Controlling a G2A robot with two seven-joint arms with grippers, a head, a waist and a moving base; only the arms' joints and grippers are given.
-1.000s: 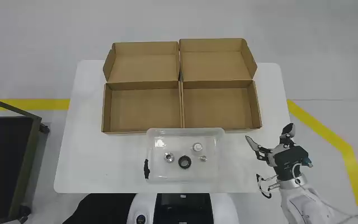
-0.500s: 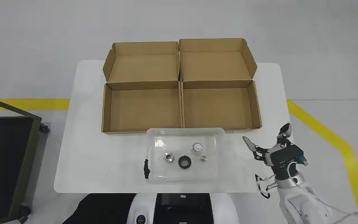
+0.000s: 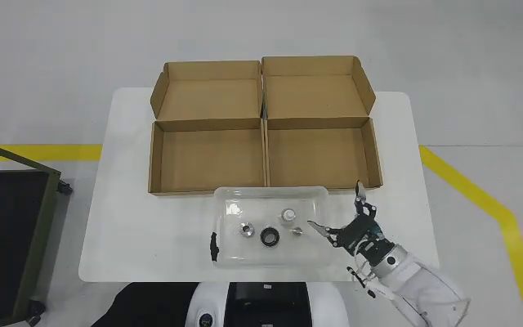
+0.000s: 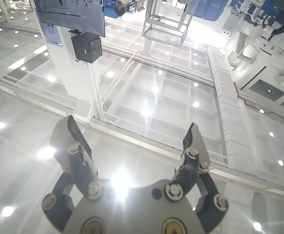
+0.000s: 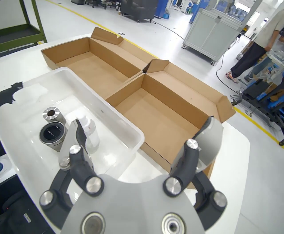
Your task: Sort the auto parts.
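Top view: white table point(image 3: 122, 204). At its far half stand two open cardboard boxes side by side and touching, the left box point(image 3: 208, 159) and the right box point(image 3: 319, 157), lids folded back. Just in front of them, at the near edge, is a clear tray point(image 3: 270, 193) with a black patch point(image 3: 214, 245) on its left end. The tray holds a steel sleeve point(image 3: 247, 230), a dark bearing point(image 3: 270, 238), a bottle point(image 3: 288, 215) and a small part point(image 3: 234, 209), all apart from one another. The right gripper point(image 3: 333, 203) is at the tray's right end with its fingers spread wide and nothing between them. One tip is over the tray near the small part, the other over bare table by the right box's near corner. Left wrist view: the left gripper point(image 4: 132, 121) points up at a lit ceiling point(image 4: 155, 88), fingers wide apart and empty, with a dark screen point(image 4: 71, 13) beyond. Right wrist view: the right gripper point(image 5: 144, 119) has its jaws spread and holds nothing. One finger is over the tray point(image 5: 124, 119) just beside the bottle point(image 5: 89, 130). The bearing point(image 5: 53, 134) and the sleeve point(image 5: 51, 114) lie next to it, on the side away from the boxes. The other finger is over the near corner of the right box point(image 5: 159, 110). The left box point(image 5: 95, 64) lies farther off.
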